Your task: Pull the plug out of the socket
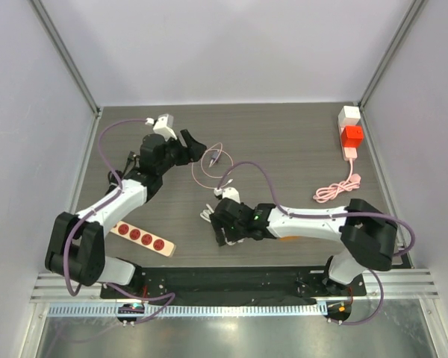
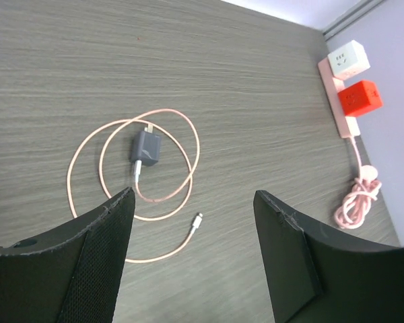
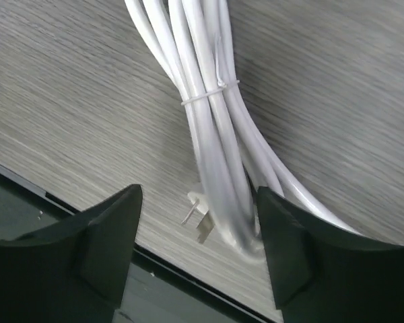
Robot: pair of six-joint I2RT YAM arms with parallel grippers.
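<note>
Grey surface (image 2: 256, 81) carries the plug (image 2: 146, 149), apparently free and well apart from the socket strip (image 1: 142, 237). Both the left tool (image 2: 192, 198) and the right tool (image 3: 198, 195) stand open, grasping nothing. The latter should lift straight up, clear of the white cord bundle (image 3: 205, 101).

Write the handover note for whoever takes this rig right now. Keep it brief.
Left claw: open, empty, hovering above the grey charger, which lies loose with its prongs bare.
Right claw: open, straddling the white cord; its plug lies free, in no socket.
Red-socket strip: visible sockets empty.
Done: those two plugs are out.
Left: red cube and white cube sit on the far-right pink strip; pull them if they are meant.
</note>
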